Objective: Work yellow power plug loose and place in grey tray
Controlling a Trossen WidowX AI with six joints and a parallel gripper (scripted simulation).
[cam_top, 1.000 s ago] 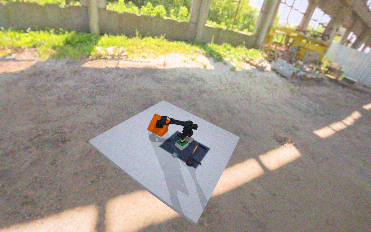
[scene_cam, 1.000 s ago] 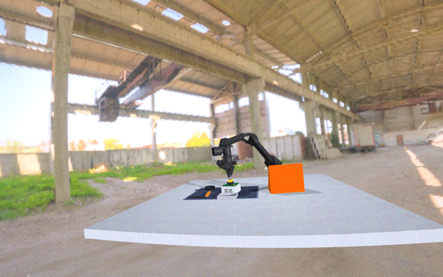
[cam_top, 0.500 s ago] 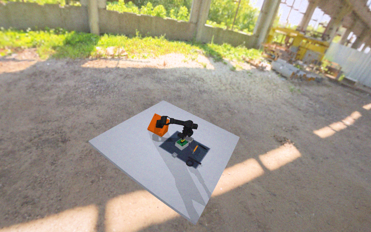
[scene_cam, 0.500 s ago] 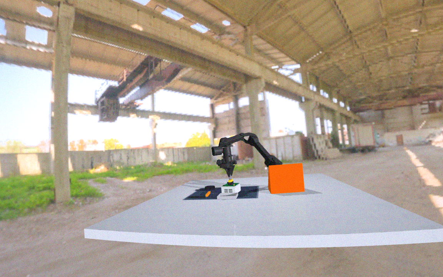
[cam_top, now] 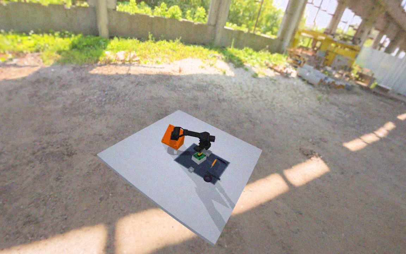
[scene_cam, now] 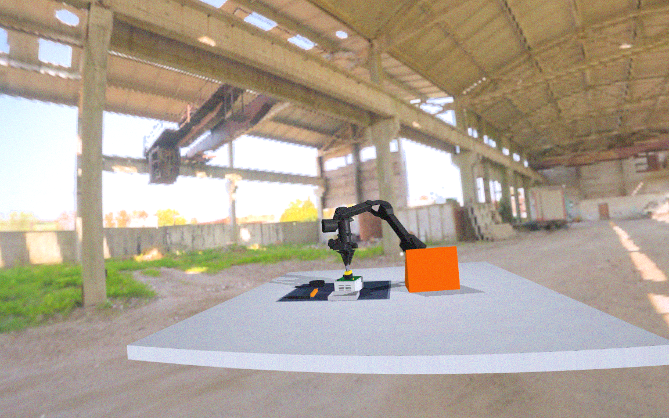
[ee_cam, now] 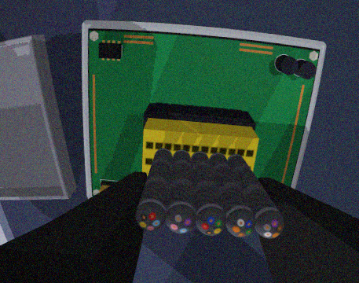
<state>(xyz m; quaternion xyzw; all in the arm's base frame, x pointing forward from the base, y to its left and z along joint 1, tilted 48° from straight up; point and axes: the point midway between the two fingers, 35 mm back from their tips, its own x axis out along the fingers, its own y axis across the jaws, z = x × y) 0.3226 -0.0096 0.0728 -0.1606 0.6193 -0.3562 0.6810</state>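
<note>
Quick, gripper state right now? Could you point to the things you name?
Gripper (scene_cam: 347,267) (ee_cam: 201,189): closed, holding the yellow power plug (scene_cam: 348,273) (ee_cam: 199,133), which is at its black socket (ee_cam: 199,113) on the board.

Sunlit dirt floor and green weeds beside concrete walls and pillars beneath a high beamed roof

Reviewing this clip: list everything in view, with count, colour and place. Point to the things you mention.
Power plug (cam_top: 200,153) (scene_cam: 348,273) (ee_cam: 200,134): one, yellow, at its socket
Socket (ee_cam: 199,112): one, black, on the board
Circuit board (ee_cam: 210,79): one, green, in a pale housing (scene_cam: 348,285)
Tray (scene_cam: 343,296) (ee_cam: 18,145): one, grey, beside the housing
Orange-handled tool (cam_top: 214,162) (scene_cam: 314,292): one, on the dark mat (cam_top: 182,157) (scene_cam: 378,291)
Black coil (cam_top: 207,178) (scene_cam: 316,283): one, mat's edge
Orange block (cam_top: 170,140) (scene_cam: 432,269): one, under the arm's base
Arm (cam_top: 193,133) (scene_cam: 363,206): one, black
Gripper (cam_top: 200,151) (scene_cam: 348,266) (ee_cam: 201,189): one, black, shut on plug
</note>
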